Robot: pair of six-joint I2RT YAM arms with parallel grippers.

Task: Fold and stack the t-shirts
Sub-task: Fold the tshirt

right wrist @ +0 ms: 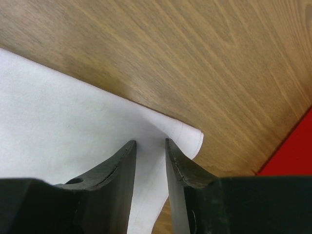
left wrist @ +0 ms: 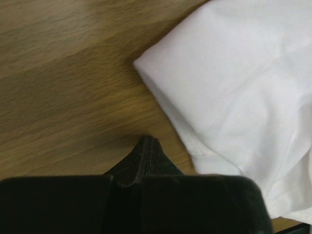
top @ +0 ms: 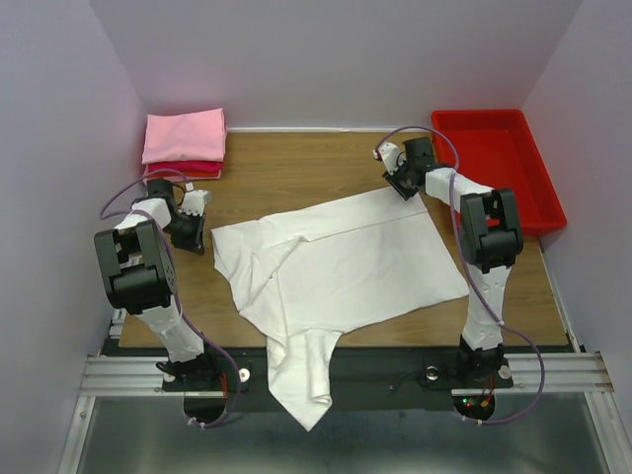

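The white t-shirt [top: 346, 262] spread on the counter [top: 296, 168] hangs off at 6 o'clock; a one-sided lift could skew it or drag it over. The left gripper [left wrist: 147, 142] is clenched empty at the shirt's 9 o'clock; the right gripper [right wrist: 150, 142] straddles the 1 o'clock corner, part-open, not pinching.

The red t-shirt [top: 188, 170] lies mostly hidden beneath the pink t-shirt [top: 185, 135].

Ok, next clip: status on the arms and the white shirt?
Left gripper shut on nothing, beside the white shirt. Right gripper open over its far corner. Shirt spread loose, one end hanging off the near edge. Nothing in the way.
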